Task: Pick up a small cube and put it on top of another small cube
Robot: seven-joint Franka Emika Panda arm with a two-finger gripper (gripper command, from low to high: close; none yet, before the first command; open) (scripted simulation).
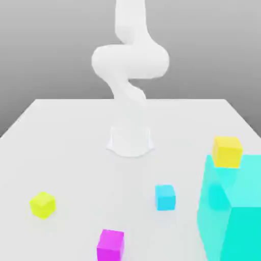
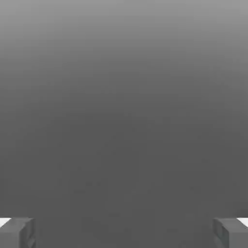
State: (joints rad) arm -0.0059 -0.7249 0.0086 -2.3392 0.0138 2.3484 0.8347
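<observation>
Nothing is picked yet: this looks like the start, before any approach. The gripper (image 2: 124,232) has its jaws wide apart and empty, with bare grey between the fingertips (image 2: 17,232). The cyan cube (image 1: 165,197) sits on the table (image 1: 61,153) at lower centre-right of the exterior view, between the magenta cube (image 1: 110,244) and the big turquoise block (image 1: 232,214), apart from both. Next, the arm (image 1: 130,61) must swing down over the cyan cube and straddle it.
</observation>
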